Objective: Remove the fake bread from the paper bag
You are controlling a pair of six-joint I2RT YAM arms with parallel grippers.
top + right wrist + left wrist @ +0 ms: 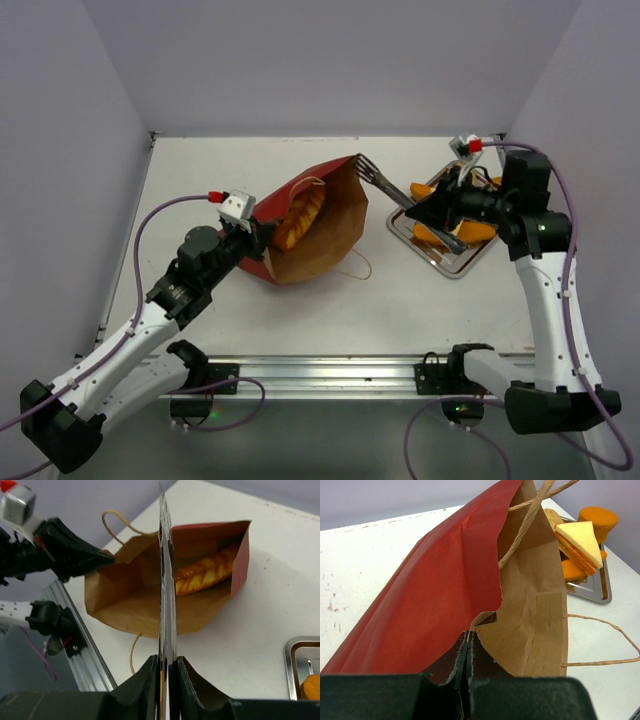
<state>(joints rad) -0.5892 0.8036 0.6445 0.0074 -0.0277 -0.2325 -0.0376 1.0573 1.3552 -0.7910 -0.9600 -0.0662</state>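
Note:
The paper bag (335, 235) lies on its side on the table, red outside and brown inside, its mouth facing right. A golden braided bread (298, 220) lies deep inside it and shows in the right wrist view (205, 572). My left gripper (262, 235) is shut on the bag's torn rim (470, 625) at its near left side. My right gripper (440, 210) is shut on silver metal tongs (385, 185), whose tip is at the upper edge of the bag's mouth. In the right wrist view the tongs (165, 580) stand edge-on in front of the bag (130, 600).
A silver metal tray (450, 262) sits to the right of the bag under my right wrist, holding orange bread pieces and a sandwich (580, 540). A loop handle (355, 268) lies on the table near the bag. The aluminium rail (330, 370) runs along the near edge.

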